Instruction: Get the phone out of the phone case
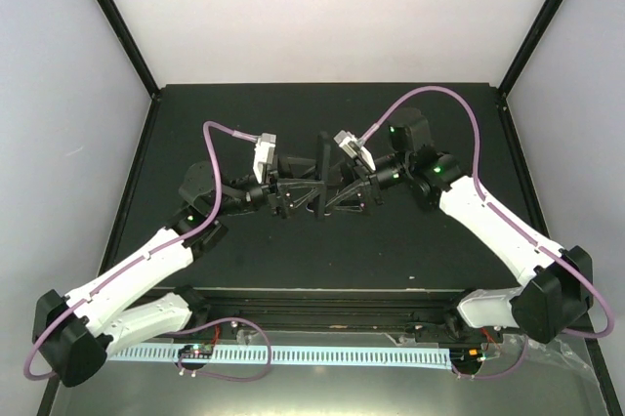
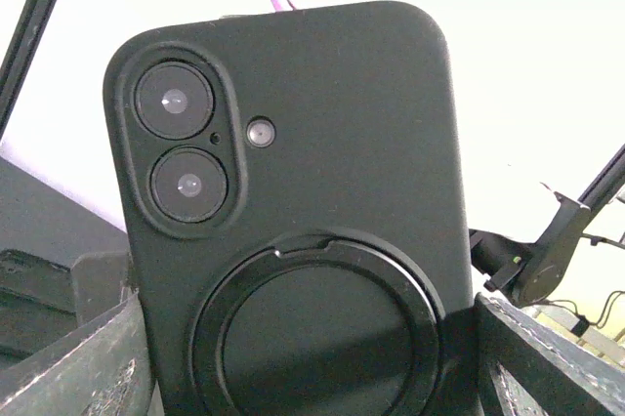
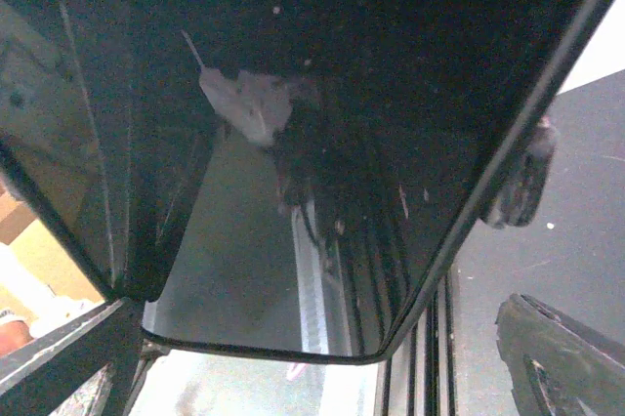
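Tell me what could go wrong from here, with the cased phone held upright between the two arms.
1. The left tool grips the phone case only low down, so a hard push could tip it or drop it onto the table.
2. The right tool stands open, close to the glossy screen. Its fingers might slip on the screen or scratch it.

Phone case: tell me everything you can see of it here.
The phone case is dark, matte, rubbery-looking, with rounded corners, a raised oval around two lenses, a small flash hole and a round ring on its back. It stands upright off the table, phone inside, its sides clamped by the left gripper. The open right gripper faces the screen side.
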